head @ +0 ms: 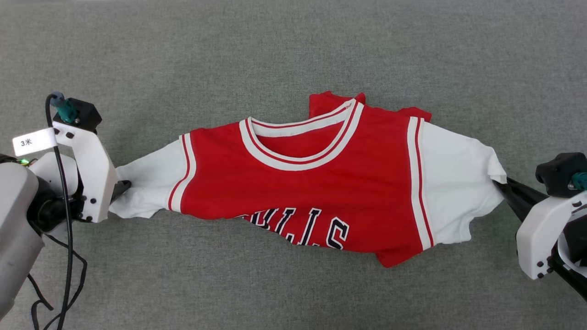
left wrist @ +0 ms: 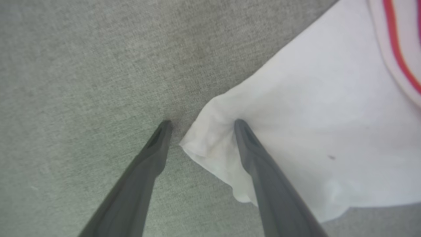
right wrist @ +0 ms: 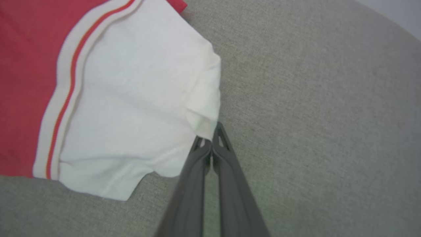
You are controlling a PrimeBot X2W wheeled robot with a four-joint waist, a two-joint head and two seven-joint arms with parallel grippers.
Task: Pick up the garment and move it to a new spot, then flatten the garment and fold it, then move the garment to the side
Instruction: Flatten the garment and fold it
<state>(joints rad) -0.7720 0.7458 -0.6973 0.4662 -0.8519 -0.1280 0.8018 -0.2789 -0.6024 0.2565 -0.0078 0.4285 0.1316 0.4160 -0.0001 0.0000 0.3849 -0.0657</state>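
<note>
The garment (head: 302,178), a red jersey with white short sleeves and a striped collar, lies spread sideways on the grey cloth surface, its lower part bunched under the black lettering. My left gripper (head: 123,185) is at the tip of the left sleeve. In the left wrist view it (left wrist: 203,124) stands open, one finger on the grey surface and the other resting on the white sleeve (left wrist: 296,115), whose corner lies between them. My right gripper (head: 499,183) is shut on the outer edge of the right sleeve (right wrist: 131,108), with the fingertips (right wrist: 210,138) pinching the white hem.
The grey fabric-covered table (head: 293,46) runs all around the garment. A black cable (head: 69,256) hangs from the left arm at the lower left.
</note>
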